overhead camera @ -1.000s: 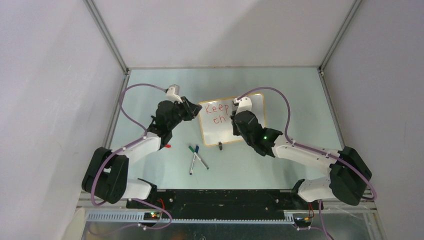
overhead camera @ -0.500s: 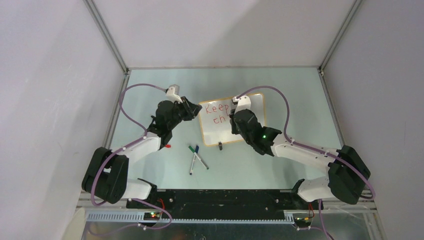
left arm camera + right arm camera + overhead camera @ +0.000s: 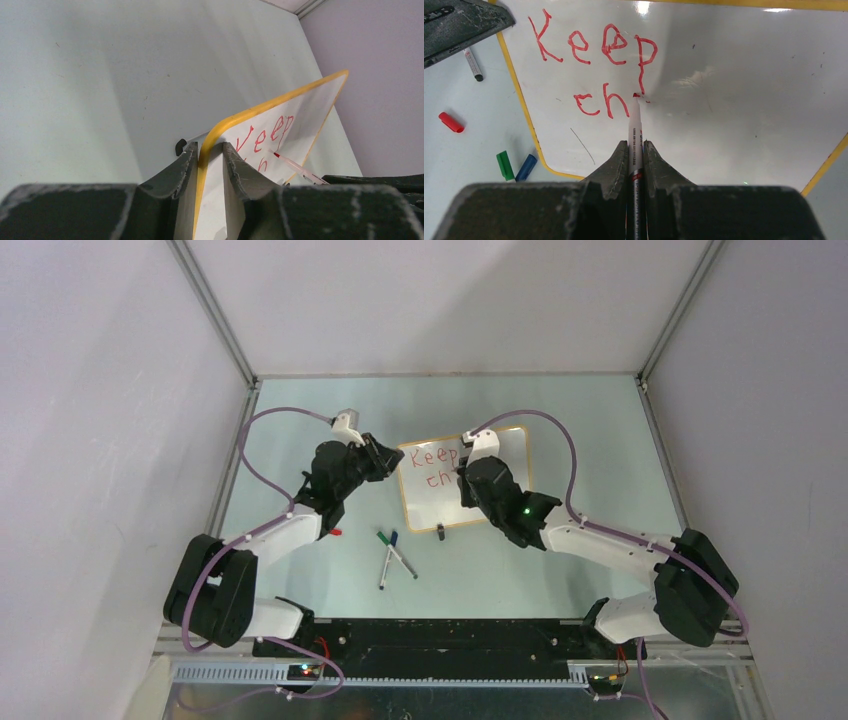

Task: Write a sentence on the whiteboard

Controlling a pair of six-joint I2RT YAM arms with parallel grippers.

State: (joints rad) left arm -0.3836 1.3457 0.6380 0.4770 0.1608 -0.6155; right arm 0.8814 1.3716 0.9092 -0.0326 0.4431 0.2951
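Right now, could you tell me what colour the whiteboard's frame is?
The frame is yellow-orange, clearest in the left wrist view.

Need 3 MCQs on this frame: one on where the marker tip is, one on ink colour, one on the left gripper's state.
1. Where is the red marker tip?
A) at the whiteboard, just right of "ch"
B) off the board's left edge
C) above "Keep"

2. What colour is the writing?
A) blue
B) red
C) green

3. What is the left gripper doing?
A) open in the air
B) shut on the whiteboard's edge
C) shut on the red marker

Key:
1 A, the right wrist view shows the tip right after "ch".
2 B, all the letters are red.
3 B, it clamps the board's yellow rim from both sides.
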